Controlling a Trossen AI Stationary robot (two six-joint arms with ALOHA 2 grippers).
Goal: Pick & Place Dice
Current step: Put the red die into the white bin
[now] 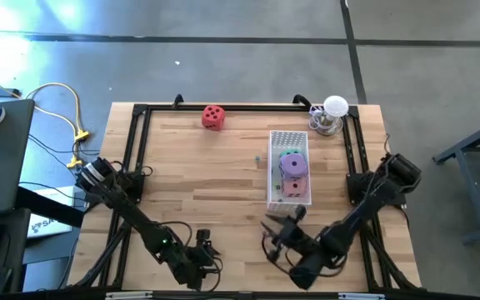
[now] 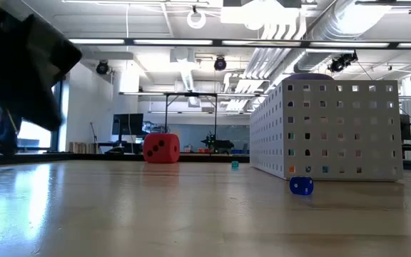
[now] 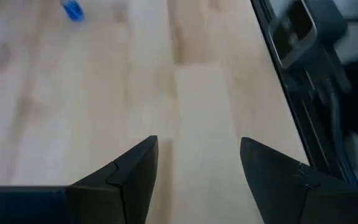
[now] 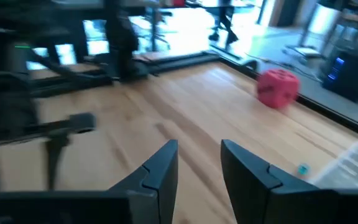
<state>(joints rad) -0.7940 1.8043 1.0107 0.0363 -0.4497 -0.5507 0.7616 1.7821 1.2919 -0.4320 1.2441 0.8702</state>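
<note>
One red die [image 1: 213, 117] sits alone near the table's far edge, the purple die [image 1: 292, 164] in the white bin [image 1: 288, 138], while the left gripper [image 1: 206, 255] gapes empty and the right gripper [image 1: 275, 236] hovers narrowly parted, holding nothing.

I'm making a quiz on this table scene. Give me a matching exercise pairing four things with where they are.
Things:
1. red die
2. purple die
3. left gripper
4. right gripper

Places:
A. in the white perforated bin
B. near edge, just below the bin
C. alone by the far edge
D. near edge, left part of the table

Pairs: 1-C, 2-A, 3-D, 4-B
</note>
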